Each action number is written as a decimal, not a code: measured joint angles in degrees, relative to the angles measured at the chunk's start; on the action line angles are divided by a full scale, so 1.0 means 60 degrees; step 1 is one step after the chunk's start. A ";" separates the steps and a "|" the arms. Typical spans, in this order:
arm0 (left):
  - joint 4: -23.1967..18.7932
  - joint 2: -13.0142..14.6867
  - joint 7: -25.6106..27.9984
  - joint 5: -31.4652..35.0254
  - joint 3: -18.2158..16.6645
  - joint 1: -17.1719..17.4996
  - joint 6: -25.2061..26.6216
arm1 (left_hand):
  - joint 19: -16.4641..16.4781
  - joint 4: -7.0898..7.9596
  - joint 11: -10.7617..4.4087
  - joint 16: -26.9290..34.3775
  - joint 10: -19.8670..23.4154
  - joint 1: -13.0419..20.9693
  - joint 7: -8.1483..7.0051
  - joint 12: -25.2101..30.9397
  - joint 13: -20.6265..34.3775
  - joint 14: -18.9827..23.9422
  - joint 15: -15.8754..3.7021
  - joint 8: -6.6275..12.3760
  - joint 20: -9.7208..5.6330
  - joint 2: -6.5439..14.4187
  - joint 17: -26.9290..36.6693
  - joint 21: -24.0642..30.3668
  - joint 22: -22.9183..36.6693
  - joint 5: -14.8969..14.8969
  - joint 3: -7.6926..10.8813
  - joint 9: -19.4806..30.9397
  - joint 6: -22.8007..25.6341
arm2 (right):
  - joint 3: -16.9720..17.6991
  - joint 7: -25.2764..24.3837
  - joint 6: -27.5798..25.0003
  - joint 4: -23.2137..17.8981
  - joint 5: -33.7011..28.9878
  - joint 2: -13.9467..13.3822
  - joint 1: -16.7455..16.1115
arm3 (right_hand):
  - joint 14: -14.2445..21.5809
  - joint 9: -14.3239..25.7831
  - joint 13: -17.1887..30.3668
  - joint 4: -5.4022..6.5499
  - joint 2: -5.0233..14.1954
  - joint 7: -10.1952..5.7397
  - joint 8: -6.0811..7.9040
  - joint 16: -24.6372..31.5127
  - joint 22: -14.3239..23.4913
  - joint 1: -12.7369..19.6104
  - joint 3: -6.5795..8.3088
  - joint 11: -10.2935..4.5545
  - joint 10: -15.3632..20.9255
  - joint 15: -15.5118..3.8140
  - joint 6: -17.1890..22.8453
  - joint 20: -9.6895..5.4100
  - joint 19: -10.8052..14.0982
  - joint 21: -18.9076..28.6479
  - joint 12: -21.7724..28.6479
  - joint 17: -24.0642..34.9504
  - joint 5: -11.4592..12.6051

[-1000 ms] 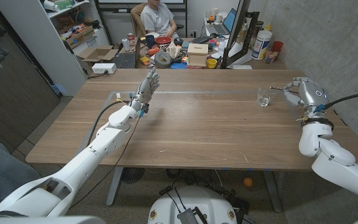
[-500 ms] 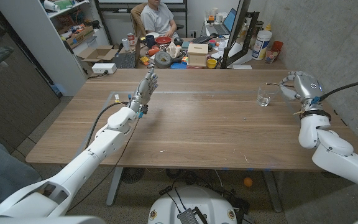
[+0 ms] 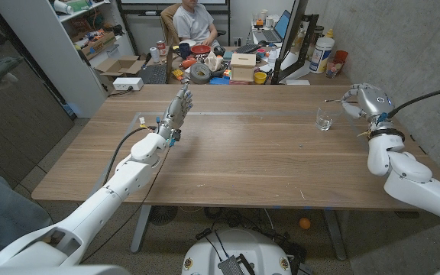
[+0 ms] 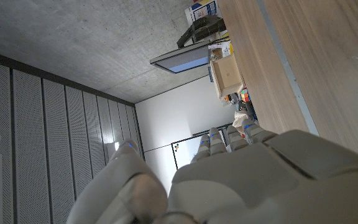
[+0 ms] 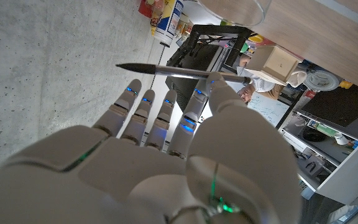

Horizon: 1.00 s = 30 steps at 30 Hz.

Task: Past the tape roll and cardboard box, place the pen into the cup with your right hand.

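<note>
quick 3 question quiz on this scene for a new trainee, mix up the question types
1. True or false: the right hand holds the pen.
2. Where is the cup? A) on its side B) upright on the table, beside the right hand C) in the left hand
3. Fill in: the pen is not yet in the ____.

Key: 1 true; 2 B; 3 cup.

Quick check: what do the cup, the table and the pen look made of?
Cup: clear glass or plastic; the table grain shows through it.
Table: wood or wood-look laminate, matte, with visible grain lines.
Pen, pinched by the right hand: slim and dark with a pale section; likely plastic, too small to tell.
</note>
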 measured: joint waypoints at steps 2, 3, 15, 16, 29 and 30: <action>-0.0005 0.0002 0.0016 0.0001 0.0000 0.0003 -0.0008 | 0.0000 0.0000 0.0000 0.0000 0.0000 0.0000 0.0000 0.0000 0.0000 0.0000 0.0000 0.0000 0.0000 0.0000 0.0000 0.0000 0.0000 0.0000 0.0000 0.0000 0.0000 | -0.0076 0.0006 0.0001 0.0063 -0.0008 -0.0032 0.0090 | 0.0000 0.0000 0.0000 0.0000 0.0000 0.0000 0.0000 0.0000 0.0000 0.0000 0.0000 0.0000 0.0000 0.0000 0.0000 0.0000 0.0000 0.0000 0.0000 0.0000 0.0000; -0.0005 0.0002 0.0018 0.0001 0.0000 0.0003 -0.0008 | 0.0000 0.0000 0.0000 0.0000 0.0000 0.0000 0.0000 0.0000 0.0000 0.0000 0.0000 0.0000 0.0000 0.0000 0.0000 0.0000 0.0000 -0.0011 0.0000 0.0000 0.0000 | -0.0130 0.0006 0.0001 0.0108 -0.0008 -0.0055 0.0158 | 0.0000 0.0000 0.0000 0.0000 0.0000 0.0000 -0.0002 0.0000 0.0000 0.0000 0.0000 0.0000 0.0000 0.0000 0.0000 0.0000 0.0000 0.0000 0.0000 0.0000 0.0000; -0.0228 0.0073 0.0122 0.0023 -0.0065 0.0170 -0.0062 | 0.0000 -0.0042 0.0000 0.0000 0.0000 0.0000 0.0000 0.0000 0.0000 0.0000 0.0000 0.0000 0.0000 0.0000 0.0000 0.0000 0.0000 -0.0065 -0.0040 0.0000 0.0000 | -0.0675 0.0389 -0.0041 0.0565 -0.0551 -0.0293 0.0840 | 0.0051 0.0000 0.0000 0.0000 0.0000 0.0000 0.0028 0.0000 0.0000 0.0000 0.0000 0.0000 0.0000 0.0052 0.0000 -0.0068 0.0068 0.0000 0.0000 0.0000 -0.0027; -0.0228 0.0073 0.0124 0.0024 -0.0065 0.0170 -0.0063 | 0.0000 -0.0042 0.0000 0.0000 0.0000 0.0000 0.0000 0.0000 0.0000 0.0000 0.0000 0.0000 0.0000 0.0000 0.0000 0.0000 0.0000 -0.0065 -0.0040 0.0000 0.0000 | -0.0682 0.0389 -0.0041 0.0571 -0.0551 -0.0296 0.0850 | 0.0052 0.0000 0.0000 0.0000 0.0000 0.0000 0.0028 0.0000 0.0000 0.0000 0.0000 0.0000 0.0000 0.0052 0.0000 -0.0068 0.0068 0.0000 0.0000 0.0000 -0.0028; -0.0455 0.0141 0.0252 0.0040 -0.0146 0.0363 -0.0095 | 0.0000 -0.0016 0.0000 0.0039 0.0000 0.0000 -0.0036 0.0000 0.0000 0.0000 0.0000 0.0000 0.0000 0.0000 0.0000 0.0000 0.0000 -0.0065 -0.0065 0.0000 0.0036 | -0.1265 0.0900 -0.0062 0.1096 -0.1221 -0.0461 0.1515 | 0.0051 0.0000 0.0000 0.0041 0.0000 0.0000 0.0025 0.0000 0.0000 0.0000 0.0042 -0.0037 0.0036 0.0052 0.0000 -0.0067 0.0067 0.0000 -0.0075 0.0000 -0.0029; -0.0455 0.0141 0.0252 0.0040 -0.0146 0.0363 -0.0095 | 0.0000 -0.0016 0.0000 0.0039 0.0000 0.0000 -0.0036 0.0000 0.0000 0.0000 0.0000 0.0000 0.0000 0.0000 0.0000 0.0000 0.0000 -0.0064 -0.0065 0.0000 0.0036 | -0.1265 0.0937 -0.0053 0.1096 -0.1266 -0.0461 0.1515 | 0.0051 0.0000 0.0000 0.0041 0.0000 0.0000 0.0024 0.0000 0.0000 0.0000 0.0042 -0.0037 0.0036 0.0052 0.0000 -0.0067 0.0067 0.0000 -0.0075 0.0000 -0.0029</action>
